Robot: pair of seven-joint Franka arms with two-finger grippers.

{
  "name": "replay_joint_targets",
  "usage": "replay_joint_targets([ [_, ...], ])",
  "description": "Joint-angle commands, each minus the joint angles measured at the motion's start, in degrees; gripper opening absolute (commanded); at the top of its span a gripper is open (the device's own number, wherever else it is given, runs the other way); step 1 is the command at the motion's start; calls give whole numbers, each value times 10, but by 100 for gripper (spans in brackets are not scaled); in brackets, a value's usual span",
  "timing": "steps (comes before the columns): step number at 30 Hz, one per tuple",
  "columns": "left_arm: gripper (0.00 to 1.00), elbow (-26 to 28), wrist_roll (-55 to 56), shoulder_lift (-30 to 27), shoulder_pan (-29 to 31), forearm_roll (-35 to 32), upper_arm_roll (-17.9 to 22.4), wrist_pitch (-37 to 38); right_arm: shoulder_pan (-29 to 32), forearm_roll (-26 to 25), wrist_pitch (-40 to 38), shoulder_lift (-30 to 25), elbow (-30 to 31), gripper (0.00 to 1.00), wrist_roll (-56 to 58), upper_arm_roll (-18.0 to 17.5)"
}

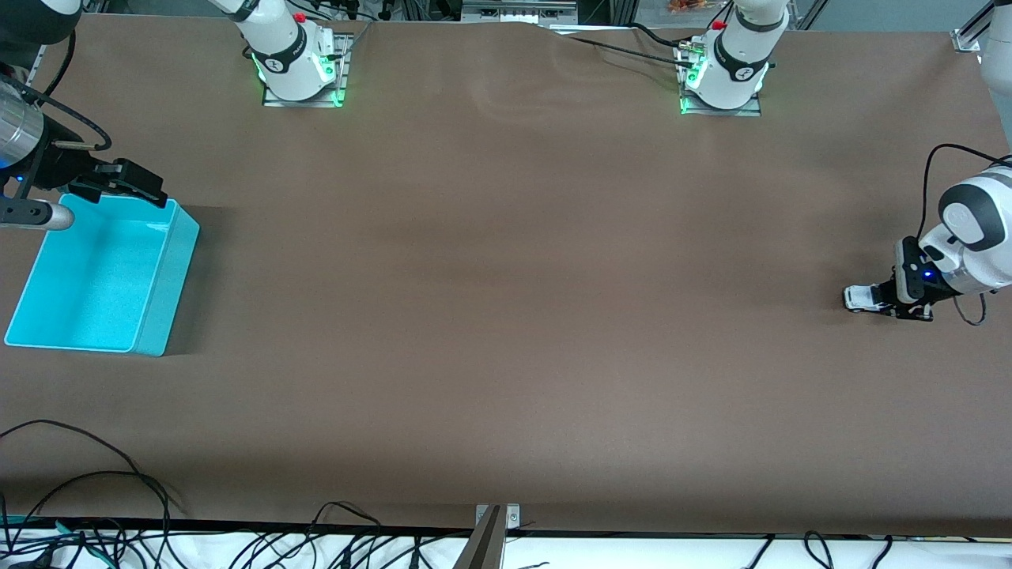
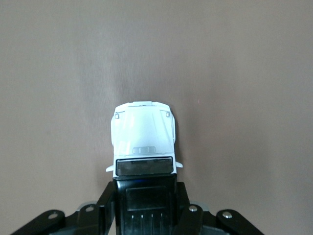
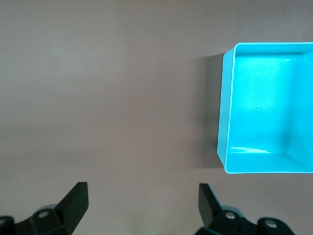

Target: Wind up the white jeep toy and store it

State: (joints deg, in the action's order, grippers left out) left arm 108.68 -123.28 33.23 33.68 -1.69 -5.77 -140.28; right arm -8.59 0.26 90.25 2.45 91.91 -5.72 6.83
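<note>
The white jeep toy (image 1: 860,298) sits on the brown table at the left arm's end, its wheels on the surface. My left gripper (image 1: 887,303) is low at the table and shut on the jeep's black rear section. In the left wrist view the jeep's white hood (image 2: 143,134) sticks out ahead of the gripper (image 2: 145,198), whose fingers press on both sides of the black rear. My right gripper (image 1: 130,188) is open and empty over the edge of the cyan bin (image 1: 170,261) that lies farthest from the front camera. It shows in the right wrist view (image 3: 142,198) with the bin (image 3: 222,122) off to one side.
The cyan bin stands at the right arm's end of the table and has nothing in it. Loose black cables (image 1: 95,482) lie along the table's edge nearest the front camera. The two arm bases (image 1: 296,67) (image 1: 723,79) stand at the opposite edge.
</note>
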Motion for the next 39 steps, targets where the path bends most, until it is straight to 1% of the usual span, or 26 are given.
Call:
replay_joint_targets([
  [1,12,-10,-24,75,27,-18,3,-21,-2,-5,-3,-4,1,100,-1,2],
  [7,12,-11,-24,77,36,-17,3,-21,-2,-5,-4,-4,1,100,-1,2],
  [9,15,-11,-24,77,36,-17,3,-21,-2,-5,-3,-4,1,100,-1,2],
  [10,20,-12,-24,77,36,-17,3,-21,-2,-5,-3,-4,1,100,-1,2],
  [11,33,-12,-23,76,38,-17,3,-21,-2,-5,-3,-4,1,100,-1,1],
  [12,52,-14,-20,75,40,-16,2,-21,-2,-5,-3,-4,1,100,-1,1],
  [13,77,-16,-18,74,40,-13,2,-20,-2,-5,-3,-4,1,100,0,2],
  [14,100,-21,-19,73,41,-12,2,-17,-2,-5,-3,-4,1,100,0,2],
  [17,100,-40,-21,69,40,-11,0,9,-2,-5,-3,-4,1,100,-1,2],
  [23,100,-82,-15,55,38,-9,-2,92,-2,-5,-3,-4,1,100,-1,1],
  [27,100,-86,-7,32,34,-9,-3,109,-2,-5,-4,-4,1,100,-1,2],
  [35,100,-87,51,-12,32,-10,-11,163,-2,-5,-3,-4,1,100,-1,2],
  [39,100,-88,88,-28,16,-12,-12,189,-2,-5,-3,-4,1,100,-1,1],
])
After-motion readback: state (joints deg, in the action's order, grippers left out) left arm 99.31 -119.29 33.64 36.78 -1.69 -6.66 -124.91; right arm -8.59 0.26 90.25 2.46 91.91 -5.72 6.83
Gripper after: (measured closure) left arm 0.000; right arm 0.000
